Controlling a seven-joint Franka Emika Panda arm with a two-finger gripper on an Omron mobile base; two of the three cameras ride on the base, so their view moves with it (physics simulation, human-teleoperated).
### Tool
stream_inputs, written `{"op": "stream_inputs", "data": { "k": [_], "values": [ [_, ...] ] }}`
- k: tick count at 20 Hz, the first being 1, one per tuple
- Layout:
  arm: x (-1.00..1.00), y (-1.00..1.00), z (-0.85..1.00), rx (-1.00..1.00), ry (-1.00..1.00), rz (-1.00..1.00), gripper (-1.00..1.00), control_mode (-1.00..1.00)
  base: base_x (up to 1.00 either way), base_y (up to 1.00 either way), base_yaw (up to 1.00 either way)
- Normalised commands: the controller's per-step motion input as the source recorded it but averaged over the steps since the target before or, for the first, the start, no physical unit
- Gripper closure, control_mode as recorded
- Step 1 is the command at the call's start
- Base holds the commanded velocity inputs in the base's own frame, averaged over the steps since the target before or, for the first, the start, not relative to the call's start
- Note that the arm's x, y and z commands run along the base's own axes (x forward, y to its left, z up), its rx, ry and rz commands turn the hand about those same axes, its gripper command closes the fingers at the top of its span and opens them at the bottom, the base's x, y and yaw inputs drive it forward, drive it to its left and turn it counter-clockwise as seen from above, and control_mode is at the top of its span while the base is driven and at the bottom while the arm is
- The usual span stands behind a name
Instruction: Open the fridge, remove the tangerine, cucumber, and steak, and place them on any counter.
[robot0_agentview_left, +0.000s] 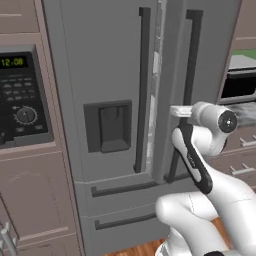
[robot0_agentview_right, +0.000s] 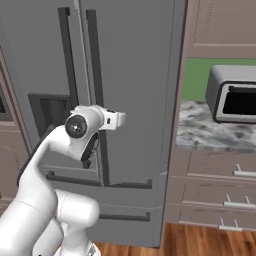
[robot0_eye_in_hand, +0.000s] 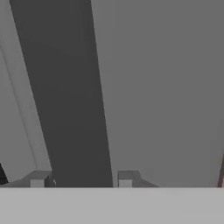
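The tall grey fridge (robot0_agentview_left: 110, 60) (robot0_agentview_right: 140, 75) takes up the middle of both base views. A thin light gap shows between its two upper doors. My gripper (robot0_eye_in_hand: 82, 179) is at the right door's long dark handle (robot0_agentview_left: 190, 60) (robot0_agentview_right: 95, 60) (robot0_eye_in_hand: 65, 96), about halfway down. In the hand view its two fingertips (robot0_eye_in_hand: 39, 179) sit tight against either side of the handle, shut on it. The tangerine, cucumber and steak are hidden behind the doors. The marbled counter (robot0_agentview_right: 200, 130) lies right of the fridge.
A built-in oven with a black control panel (robot0_agentview_left: 20, 95) stands left of the fridge. A toaster oven (robot0_agentview_right: 232, 95) sits on the counter to the right, above taupe drawers (robot0_agentview_right: 225, 185) with bar handles. My own white arm rises close in front of the fridge's lower drawers (robot0_agentview_left: 125, 205).
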Motion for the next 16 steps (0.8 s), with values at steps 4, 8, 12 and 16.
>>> {"op": "stream_inputs", "data": {
  "k": [4,8,12,16],
  "values": [
    [-0.66,-1.0,0.4,0.05,0.0,-0.02,1.0,-1.0,0.0,0.0,0.0],
    [-0.73,-1.0,0.35,0.08,0.0,-0.02,1.0,-1.0,0.0,0.0,0.0],
    [-0.77,-1.0,0.31,0.1,0.0,-0.01,1.0,-1.0,0.0,0.0,0.0],
    [-0.75,-0.95,0.29,0.1,0.0,-0.01,1.0,-1.0,0.0,0.0,0.0]
  ]
}}
